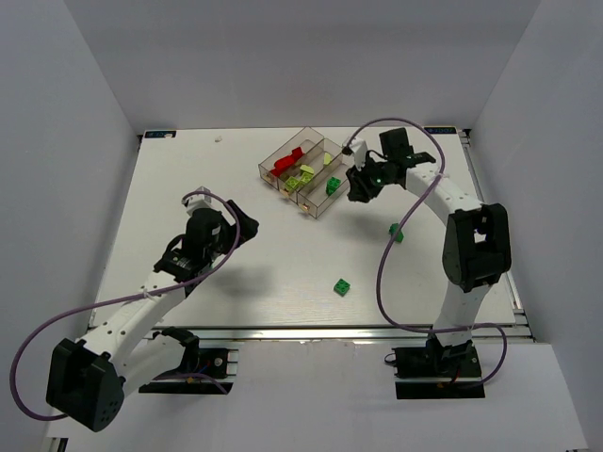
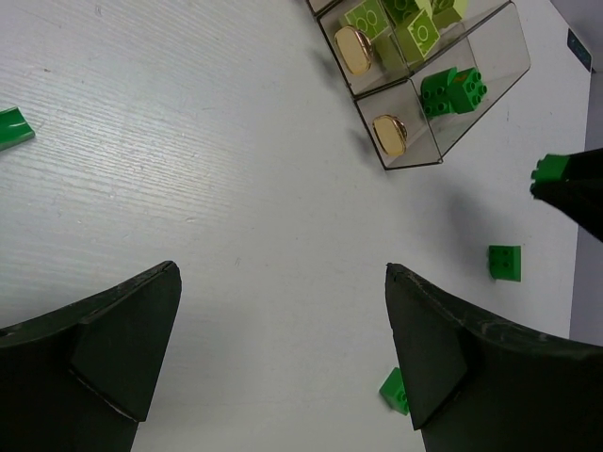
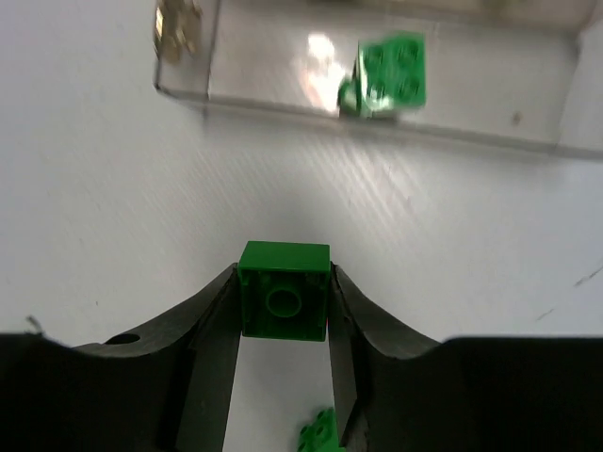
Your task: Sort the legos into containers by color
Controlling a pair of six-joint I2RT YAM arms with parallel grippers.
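Observation:
My right gripper (image 3: 284,279) is shut on a dark green lego (image 3: 283,303), held well above the table a little short of the containers (image 3: 283,102). From above, the right gripper (image 1: 359,189) is right beside the clear containers (image 1: 267,162). These hold red legos (image 1: 287,162), yellow-green legos (image 1: 303,176) and a dark green lego (image 1: 334,184) in separate compartments. Two dark green legos (image 1: 397,232) (image 1: 342,286) lie loose on the table. My left gripper (image 2: 283,348) is open over bare table with nothing between its fingers, left of the containers (image 2: 490,89).
Round gold knobs (image 2: 389,134) sit on the near ends of the compartments. In the left wrist view a green piece (image 2: 13,127) lies at the left edge. White walls enclose the table on three sides. The right arm's purple cable (image 1: 382,273) loops over the table.

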